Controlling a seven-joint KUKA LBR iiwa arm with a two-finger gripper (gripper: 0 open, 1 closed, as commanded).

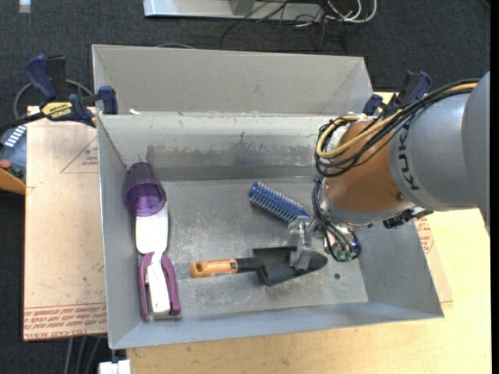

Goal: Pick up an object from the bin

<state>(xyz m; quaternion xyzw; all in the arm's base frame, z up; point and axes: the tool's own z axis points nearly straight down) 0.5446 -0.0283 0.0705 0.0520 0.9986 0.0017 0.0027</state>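
Jaws low over black head of orange-handled tool (269, 269); blue brush (277, 202) just beyond jaws. Can't tell their opening. My read: nothing lifted yet.

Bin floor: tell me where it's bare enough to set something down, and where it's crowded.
The widest bare patch lies mid-floor, between the purple cup and the blue brush, above the orange-handled tool. A narrower strip runs along the front wall below that tool. Crowded: the left wall, with the cup and the white-and-purple item, and around the gripper.
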